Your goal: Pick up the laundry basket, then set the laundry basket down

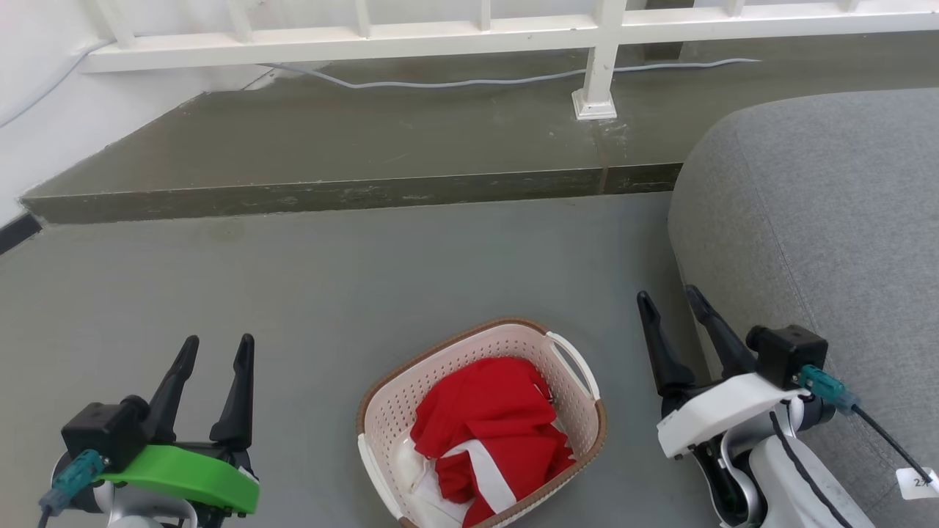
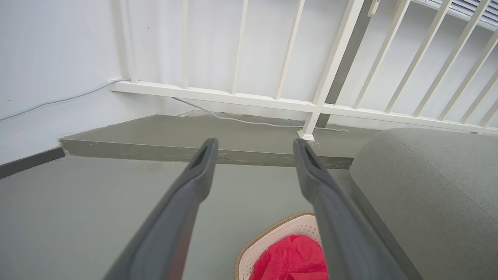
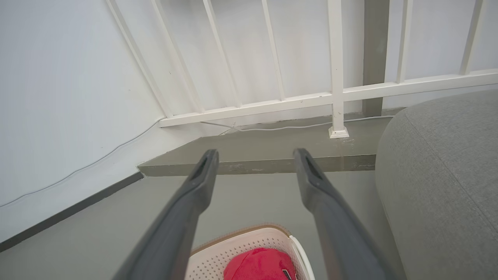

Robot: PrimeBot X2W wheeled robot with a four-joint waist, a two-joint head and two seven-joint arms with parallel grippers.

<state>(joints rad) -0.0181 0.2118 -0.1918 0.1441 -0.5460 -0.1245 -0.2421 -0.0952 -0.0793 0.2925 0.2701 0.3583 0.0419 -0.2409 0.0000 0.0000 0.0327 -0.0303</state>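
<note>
I am keeping my left claw (image 1: 220,341) and right claw (image 1: 667,293) spread apart and empty, hovering either side of the laundry basket (image 1: 392,422). It is sitting on the grey floor (image 1: 293,293) beside the sofa (image 1: 807,220), well short of the raised step (image 1: 367,147). I am judging it light, stiff plastic, with the red cloth (image 1: 484,418) adding little weight. I am eyeing its white loop handles (image 1: 576,363) as holds, and the smooth floor is likely letting it slide.

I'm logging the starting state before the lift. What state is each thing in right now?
laundry basket: upright on the floor, not gripped.
red garment: crumpled inside the laundry basket.
left gripper: open, empty, apart from the laundry basket.
right gripper: open, empty, apart from the laundry basket.
</note>
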